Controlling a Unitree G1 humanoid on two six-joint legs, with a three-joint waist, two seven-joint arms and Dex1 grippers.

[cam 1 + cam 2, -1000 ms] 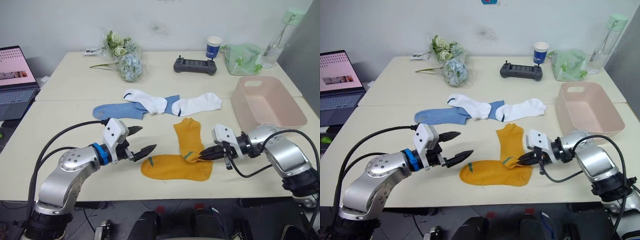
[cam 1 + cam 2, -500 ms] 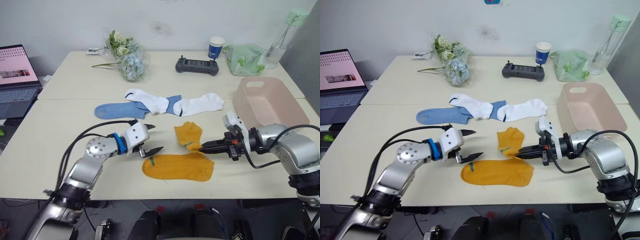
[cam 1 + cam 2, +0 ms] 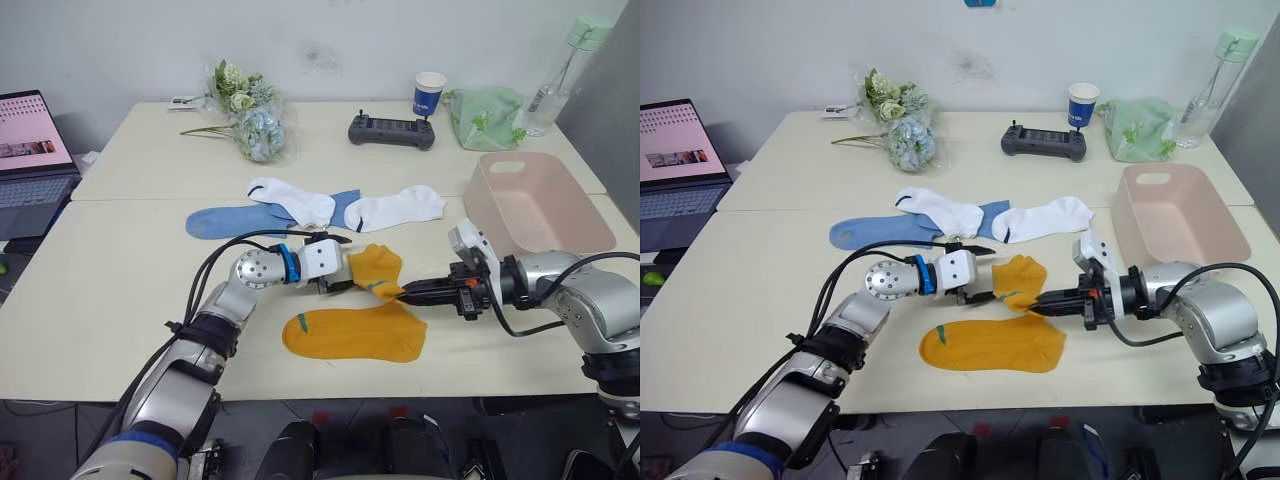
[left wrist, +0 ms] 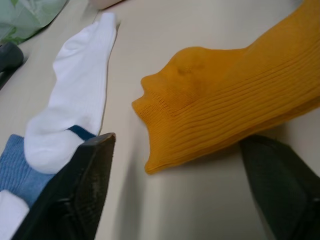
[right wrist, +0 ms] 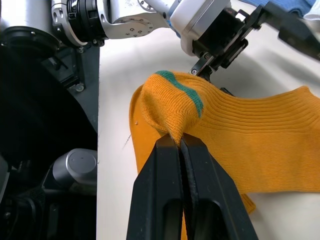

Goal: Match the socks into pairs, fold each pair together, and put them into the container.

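A pale table (image 3: pixel 120 290) filled the frame, bearing socks (image 3: pixel 330 208) at centre, a pink container (image 3: pixel 535 200) right, flowers (image 3: pixel 245 125), controller (image 3: pixel 390 130), and cup (image 3: pixel 429 95) along the top.

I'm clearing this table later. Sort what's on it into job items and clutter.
Job: two mustard-yellow socks, two white socks, light blue socks, pink tub.

Clutter: flower bunch, black controller, paper cup, green cloth bag, bottle.
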